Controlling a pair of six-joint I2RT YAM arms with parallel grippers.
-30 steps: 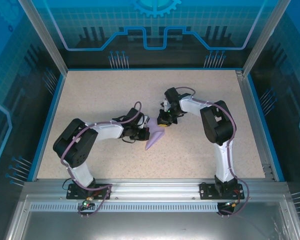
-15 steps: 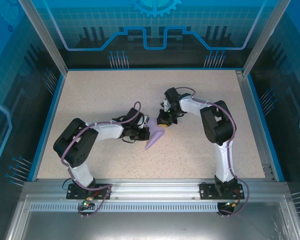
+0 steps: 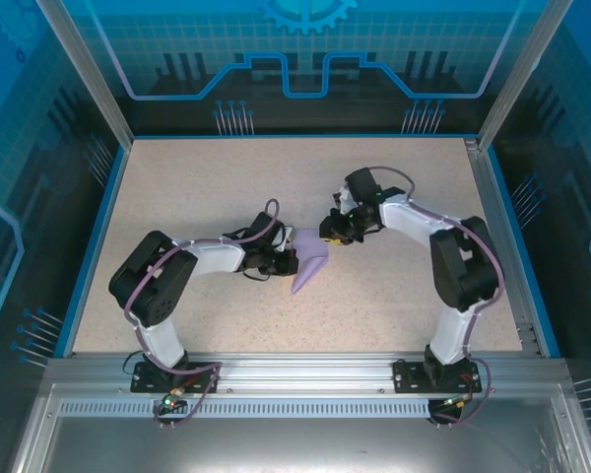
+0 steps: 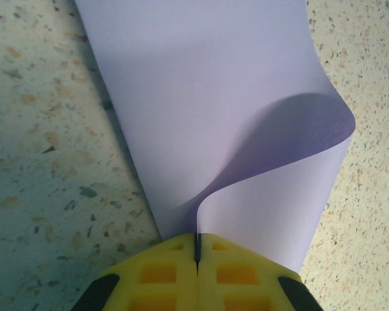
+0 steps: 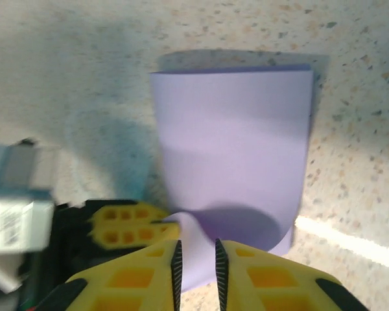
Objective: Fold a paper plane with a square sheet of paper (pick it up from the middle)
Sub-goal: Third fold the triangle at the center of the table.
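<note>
Lavender folded paper [image 3: 312, 259] is lying at the middle of the speckled tabletop [image 3: 197, 187], between two robot hands.
The left hand [image 4: 196, 249] is pinching the paper's edge, its yellow fingers [image 4: 159, 272] pressing together on the sheet, while one flap is curling upward beside the grip. The right hand [image 5: 196, 256] is hovering just beside the paper's wide end, its fingers standing slightly apart.

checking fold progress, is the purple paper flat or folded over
Folded over: the lavender paper curls back onto itself, its edge pinched in the shut left gripper.
</note>
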